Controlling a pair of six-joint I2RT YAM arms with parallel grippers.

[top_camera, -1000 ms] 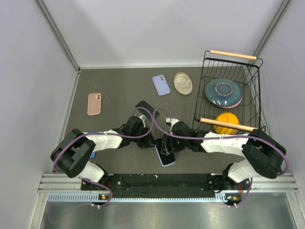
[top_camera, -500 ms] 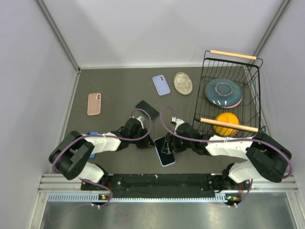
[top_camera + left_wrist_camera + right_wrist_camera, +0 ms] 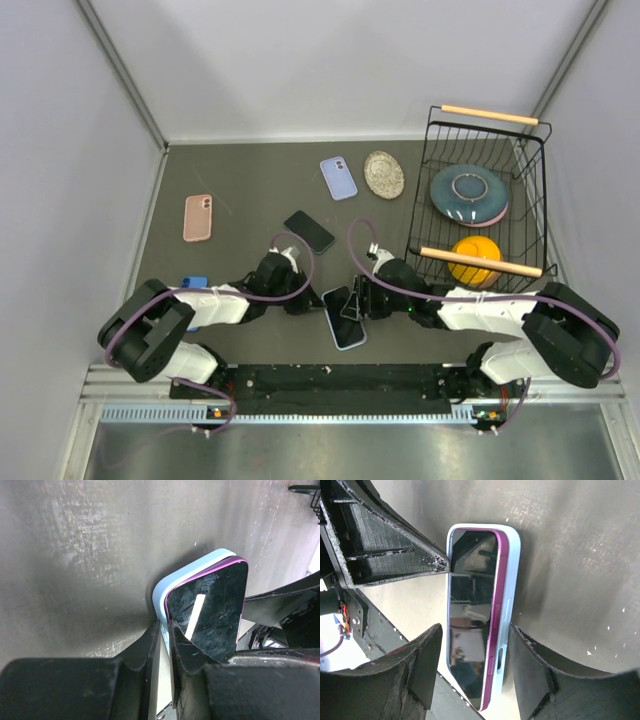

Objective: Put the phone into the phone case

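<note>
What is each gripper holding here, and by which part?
Left gripper pinches the light-blue phone case by its side wall; right gripper straddles the phone, open, holding nothing.

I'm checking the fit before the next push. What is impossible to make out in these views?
- Top view: the phone and case are too small and crowded by the left claw and right claw; seating unreadable.
- Top view: a blue thing is mostly hidden by the left arm.
- Left wrist view: the left claw's fingers hide the pair's near end, so what exactly is pinched is unclear.
</note>
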